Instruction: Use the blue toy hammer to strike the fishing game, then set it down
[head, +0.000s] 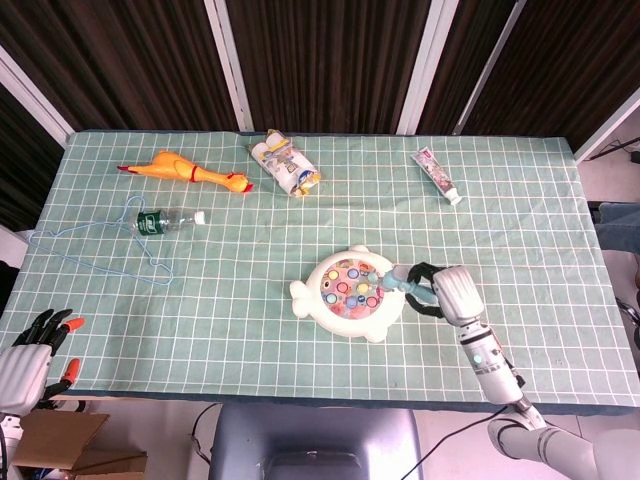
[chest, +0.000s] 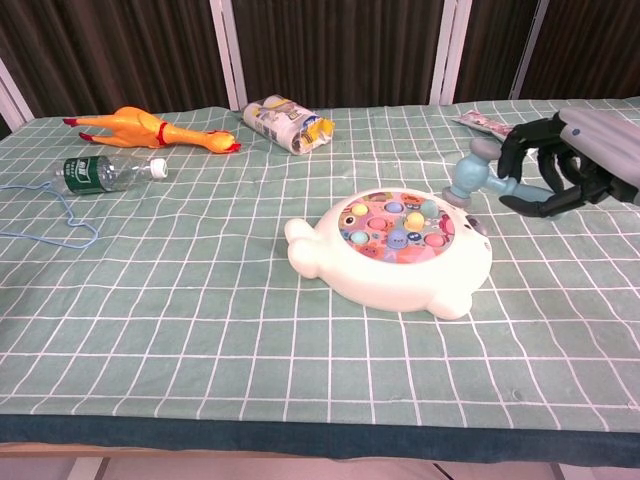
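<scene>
The white, fish-shaped fishing game (head: 349, 291) (chest: 392, 252) lies on the green checked cloth, right of centre. My right hand (head: 441, 293) (chest: 560, 166) grips the handle of the blue toy hammer (head: 394, 279) (chest: 472, 176) and holds it raised, its head over the game's right edge. In the chest view the head hangs a little above the game, not touching it. My left hand (head: 32, 345) shows only in the head view, off the table's near left corner, fingers apart and holding nothing.
A rubber chicken (head: 187, 171), a plastic bottle (head: 164, 221) and a blue wire hanger (head: 90, 243) lie at the left. A snack bag (head: 285, 165) sits at the back centre, a tube (head: 437, 175) at the back right.
</scene>
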